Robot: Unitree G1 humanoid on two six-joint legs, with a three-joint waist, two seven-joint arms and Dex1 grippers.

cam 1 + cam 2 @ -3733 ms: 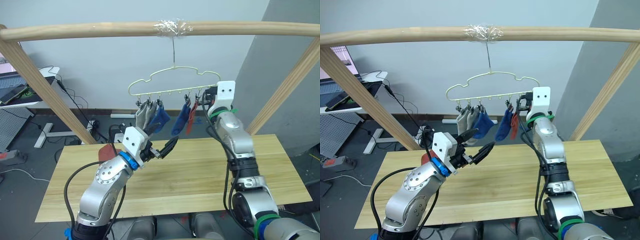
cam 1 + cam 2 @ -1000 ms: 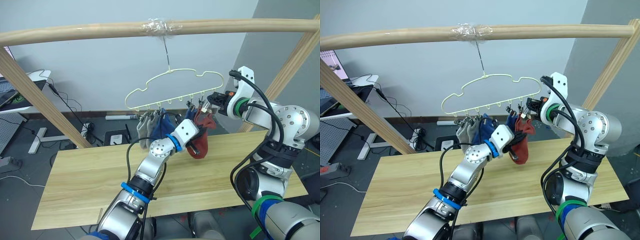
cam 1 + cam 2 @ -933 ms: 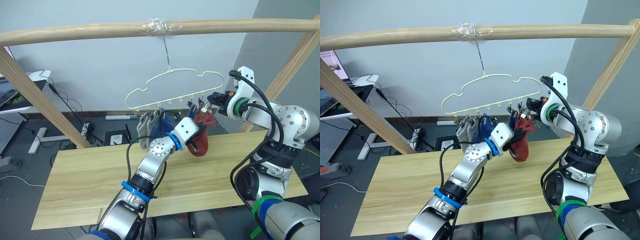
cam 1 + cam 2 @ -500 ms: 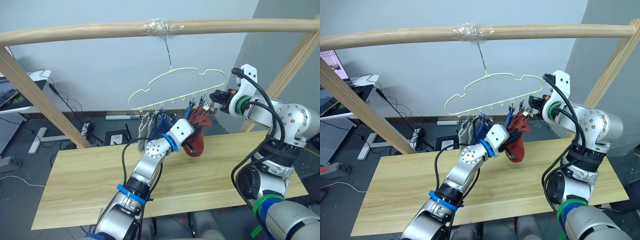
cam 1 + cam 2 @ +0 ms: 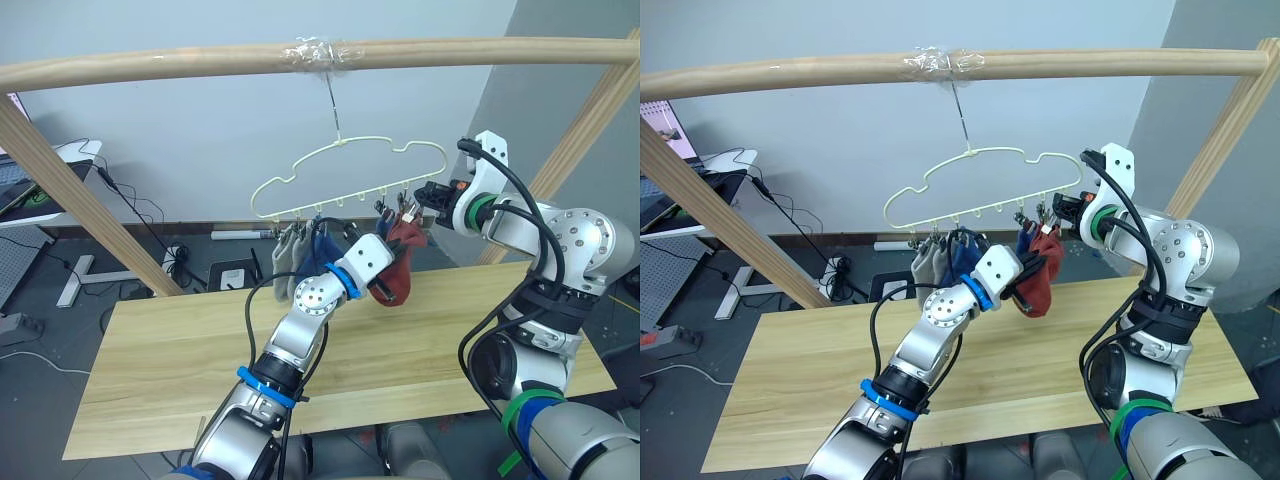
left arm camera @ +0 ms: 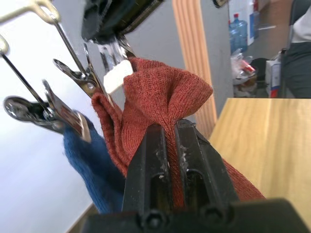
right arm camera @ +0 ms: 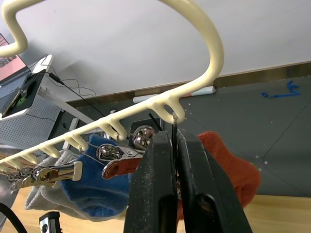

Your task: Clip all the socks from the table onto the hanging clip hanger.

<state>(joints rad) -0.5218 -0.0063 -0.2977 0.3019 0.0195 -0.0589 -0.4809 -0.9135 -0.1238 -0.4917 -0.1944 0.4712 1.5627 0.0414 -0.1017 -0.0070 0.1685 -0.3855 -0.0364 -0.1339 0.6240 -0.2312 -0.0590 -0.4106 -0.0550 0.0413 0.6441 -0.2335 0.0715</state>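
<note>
Left hand [image 6: 166, 141] pinches the rust-red sock [image 6: 165, 97] beside blue sock [image 6: 90, 165]; right hand [image 7: 167, 145] clamps the end clip [image 7: 173, 127]

The rust-red sock [image 6: 165, 97] was a matt ribbed knit — soft and fuzzy. The clips [image 6: 73, 75] were shiny bare metal, the clip hanger [image 7: 204, 34] smooth glossy coated wire, the table [image 5: 420, 340] pale grained wood.

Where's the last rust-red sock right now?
The rust-red ankle sock is pinched in the left hand, raised just under the right end of the pale yellow-green wire clip hanger, beside a hanging blue sock and the right hand.
</note>
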